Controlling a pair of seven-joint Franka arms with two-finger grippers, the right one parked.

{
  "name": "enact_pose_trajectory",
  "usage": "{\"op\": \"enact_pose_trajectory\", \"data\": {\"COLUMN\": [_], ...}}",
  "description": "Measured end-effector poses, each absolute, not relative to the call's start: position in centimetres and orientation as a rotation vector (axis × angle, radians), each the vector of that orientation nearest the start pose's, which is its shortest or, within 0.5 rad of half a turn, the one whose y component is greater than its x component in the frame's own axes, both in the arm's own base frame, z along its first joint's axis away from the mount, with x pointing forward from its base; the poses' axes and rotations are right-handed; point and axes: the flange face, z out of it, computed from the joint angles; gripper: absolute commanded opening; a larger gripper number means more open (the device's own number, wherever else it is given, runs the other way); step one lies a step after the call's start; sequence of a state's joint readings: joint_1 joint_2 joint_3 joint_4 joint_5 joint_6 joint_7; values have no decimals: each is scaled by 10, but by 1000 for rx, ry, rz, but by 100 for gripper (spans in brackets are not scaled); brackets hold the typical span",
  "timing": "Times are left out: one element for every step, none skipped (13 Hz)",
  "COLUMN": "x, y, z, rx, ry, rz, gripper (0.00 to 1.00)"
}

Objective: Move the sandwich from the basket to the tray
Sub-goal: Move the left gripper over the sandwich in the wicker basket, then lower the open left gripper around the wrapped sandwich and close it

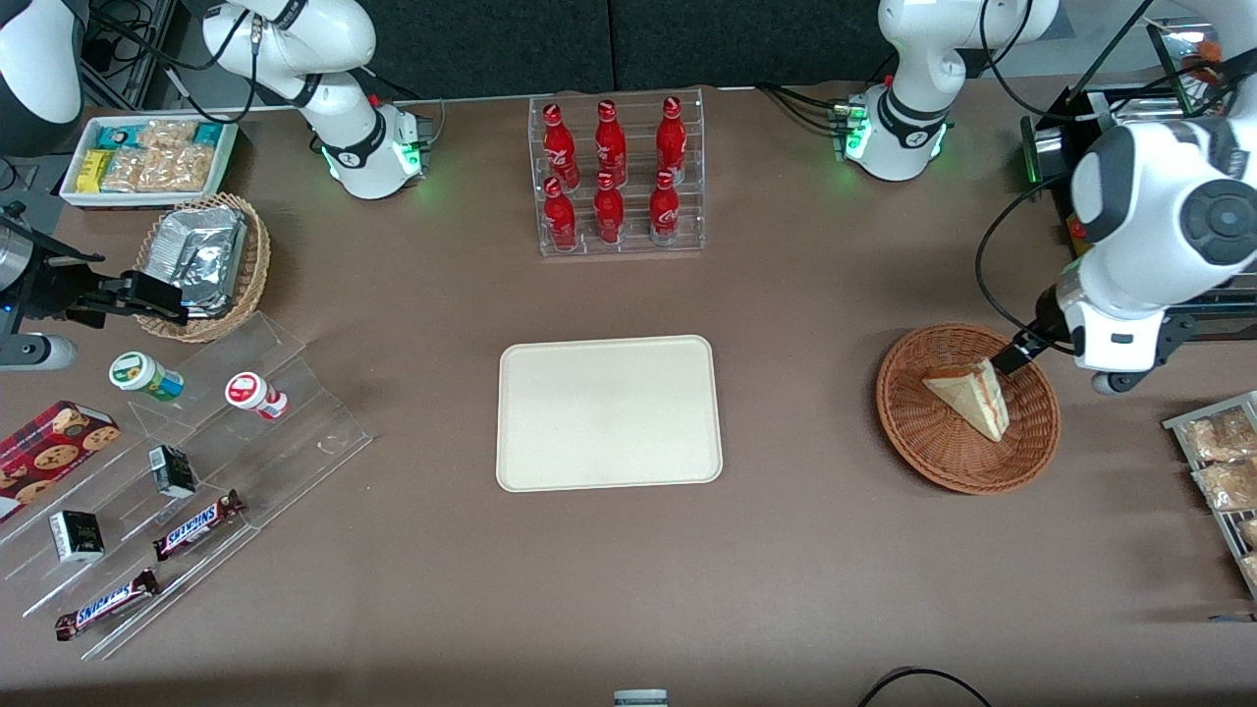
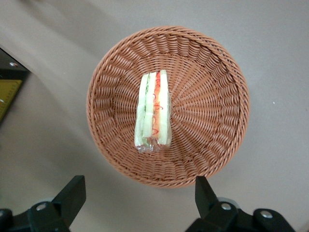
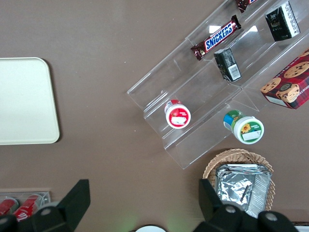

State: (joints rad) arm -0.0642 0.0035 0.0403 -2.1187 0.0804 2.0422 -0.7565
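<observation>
- Nearest the front camera, toward the parked arm's end of the counter [image 1: 805, 550], two Snickers bars [image 1: 196, 523] are seen lying on a clear stepped stand [image 1: 295, 432].
- Small dark cartons [image 1: 173, 471], two lidded cups [image 1: 147, 376] and a red cookie box [image 1: 49, 447] are found on and beside the same stand.
- The tray [image 1: 609, 412] is laid flat at the middle of the counter, and nothing is carried on it.
- The basket [image 1: 943, 462] is set on the counter toward the working arm's end, well apart from the tray.
- The sandwich [image 1: 972, 393] is held inside the basket, near its middle, standing on one bread edge. Its red, orange and green filling layers [image 2: 155, 101] are shown upward in the left wrist view.
- The claw [image 1: 1011, 355] of the left arm is held above the basket's rim on the side farther from the front camera, just beside the sandwich's upper corner.
- The claw's two fingers [image 2: 72, 193] are spread wide apart, and nothing is gripped between them. No contact with the sandwich is seen.
- Farther off, at the parked arm's end, a tan wicker basket [image 1: 250, 285] with a foil packet [image 1: 201, 250] is placed, with a white bin of snack packets [image 1: 147, 157] farther still.
- Farthest, at the middle, six red bottles [image 1: 609, 147] are stood in a clear rack [image 1: 617, 245].
</observation>
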Motion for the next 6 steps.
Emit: {"op": "enact_pose_trajectory", "data": {"x": [528,524,522,520,518,516], "y": [-9,-8,-8,-7,-7,-6], "z": [394,385,379,373,367,360], "rx": [-2862,-2859,-2858,-2861,-2868,-2873], "ry": [-1056,-1072,-1082,-1087,-1091,-1100], "rz": [57,51,48,35,12,-11], "gripper": [100,100,100,100,100,100]}}
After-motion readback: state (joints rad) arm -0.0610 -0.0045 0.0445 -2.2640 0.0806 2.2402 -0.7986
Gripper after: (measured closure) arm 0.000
